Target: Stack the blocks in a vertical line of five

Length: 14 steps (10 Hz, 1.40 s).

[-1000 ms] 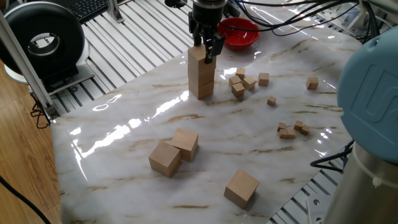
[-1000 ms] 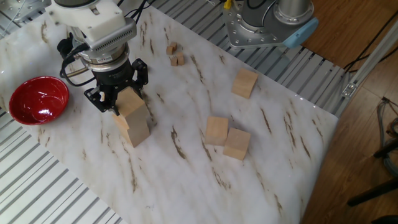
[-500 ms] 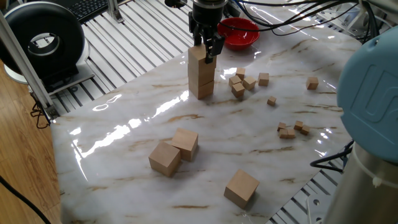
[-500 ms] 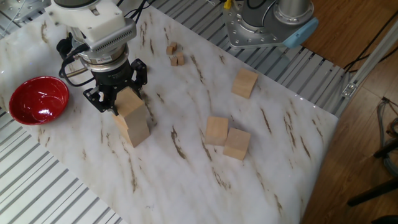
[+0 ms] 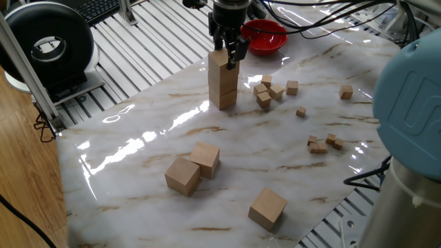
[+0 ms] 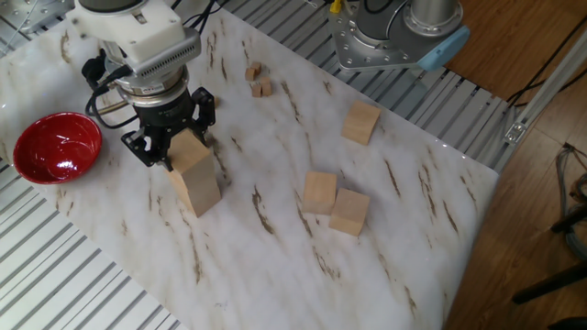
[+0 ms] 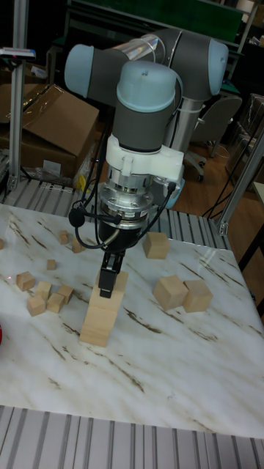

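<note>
One fixed view: The gripper (image 5: 229,54) is seen lowered over a stack of three blocks (image 5: 222,81) on the marble tabletop (image 5: 138,148). Its fingers are placed at either side of the upper block; whether the block is clamped cannot be told. A red bowl (image 5: 267,36) is noted just behind the gripper. Small wooden cubes (image 5: 265,93) are scattered beside the stack, away from the gripper. Two loose blocks (image 5: 193,167), touching, are found well in front of the gripper, and a third block (image 5: 267,208) farther still, near the tabletop edge.

The other fixed view: The gripper (image 6: 172,144) is seen straddling the top of the stack (image 6: 194,174). The bowl (image 6: 53,148) is set to one side of it. The touching pair (image 6: 335,203) and the single block (image 6: 361,122) are well apart from the gripper.

Tall fixed view: One finger (image 7: 108,275) is seen resting against the face of the upper block (image 7: 112,285); the lower blocks stand directly beneath. Three loose blocks lie beyond the gripper.
</note>
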Available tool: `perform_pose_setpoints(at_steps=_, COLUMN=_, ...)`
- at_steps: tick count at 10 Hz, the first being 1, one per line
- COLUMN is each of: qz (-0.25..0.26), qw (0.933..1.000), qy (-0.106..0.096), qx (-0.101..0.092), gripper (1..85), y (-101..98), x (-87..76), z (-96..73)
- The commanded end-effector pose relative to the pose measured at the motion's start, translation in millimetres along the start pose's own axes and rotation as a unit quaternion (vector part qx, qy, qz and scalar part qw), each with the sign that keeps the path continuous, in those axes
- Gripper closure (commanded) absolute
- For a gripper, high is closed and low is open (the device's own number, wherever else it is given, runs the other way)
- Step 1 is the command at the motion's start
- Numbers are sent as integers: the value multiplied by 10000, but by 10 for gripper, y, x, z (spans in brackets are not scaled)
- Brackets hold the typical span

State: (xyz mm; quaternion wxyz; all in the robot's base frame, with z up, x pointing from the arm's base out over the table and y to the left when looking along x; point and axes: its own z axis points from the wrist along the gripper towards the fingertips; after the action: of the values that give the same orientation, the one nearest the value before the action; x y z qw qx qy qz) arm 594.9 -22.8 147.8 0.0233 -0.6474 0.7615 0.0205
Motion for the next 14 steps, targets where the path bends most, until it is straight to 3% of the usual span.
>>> perform_pose_setpoints(at_steps=1, qz=-67, qw=10000, qy=-17, qx=33, gripper=310, y=-30, x=3, z=-3)
perform_pose_setpoints(at_steps=6, qz=-136, qw=9999, qy=4, qx=52, gripper=283, y=-42, x=13, z=-3)
perform_pose_setpoints(at_steps=14, qz=-375, qw=9992, qy=90, qx=70, gripper=87, y=-57, x=60, z=1)
